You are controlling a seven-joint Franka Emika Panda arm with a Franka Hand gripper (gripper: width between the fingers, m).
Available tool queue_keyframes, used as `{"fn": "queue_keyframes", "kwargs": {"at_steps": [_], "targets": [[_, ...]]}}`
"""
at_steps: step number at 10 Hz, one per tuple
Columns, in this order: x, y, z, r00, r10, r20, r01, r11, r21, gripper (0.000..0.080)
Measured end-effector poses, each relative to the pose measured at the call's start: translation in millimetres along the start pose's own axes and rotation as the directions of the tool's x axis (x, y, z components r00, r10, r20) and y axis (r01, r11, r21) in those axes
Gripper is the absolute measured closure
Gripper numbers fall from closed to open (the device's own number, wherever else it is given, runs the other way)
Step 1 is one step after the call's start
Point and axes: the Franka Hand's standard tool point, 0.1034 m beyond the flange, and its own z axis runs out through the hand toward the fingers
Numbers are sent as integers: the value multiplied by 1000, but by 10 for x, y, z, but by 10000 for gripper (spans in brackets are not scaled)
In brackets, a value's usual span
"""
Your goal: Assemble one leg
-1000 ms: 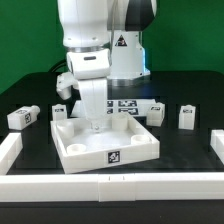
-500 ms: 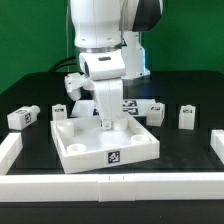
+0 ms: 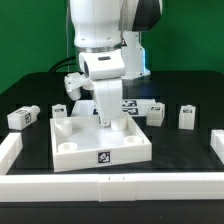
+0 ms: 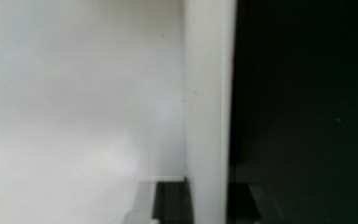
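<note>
My gripper [image 3: 104,121] is down over the far wall of the large white tray-like piece [image 3: 75,160] and shut on that wall. In the wrist view the gripper [image 4: 208,202] has a dark finger on each side of the tray's thin white wall [image 4: 208,90], with the tray's floor [image 4: 69,100] on one side and black table on the other. Several legs lie loose on the table: one [image 3: 24,117] at the exterior view's left, one [image 3: 61,110] behind the tray's far left corner, one [image 3: 155,112] at its far right, one [image 3: 187,117] further right.
The marker board [image 3: 127,104] lies behind the tray, partly hidden by the arm. A low white rail [image 3: 110,185] runs along the front, with side pieces at the left [image 3: 10,150] and right [image 3: 214,145].
The arm shifted toward the exterior view's right and turned. The tray, held by its far wall, still sits skewed to the front rail.
</note>
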Motion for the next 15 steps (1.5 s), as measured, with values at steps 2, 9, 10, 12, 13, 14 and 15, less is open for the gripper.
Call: {"fn": "queue_keyframes", "kwargs": {"at_steps": [2, 9, 10, 12, 13, 14, 15], "targets": [[0, 0, 0, 1000, 0, 0, 0, 1000, 0, 738], [795, 462, 10, 989, 145, -27, -146, 989, -25, 738], [775, 452, 12, 988, 149, -27, -150, 988, -25, 738], [772, 452, 12, 988, 150, -27, -151, 988, -25, 738], [756, 453, 11, 986, 167, -29, -168, 985, -32, 738], [734, 443, 15, 976, 213, -34, -215, 975, -52, 738], [798, 486, 13, 967, 252, -39, -254, 966, -55, 738]]}}
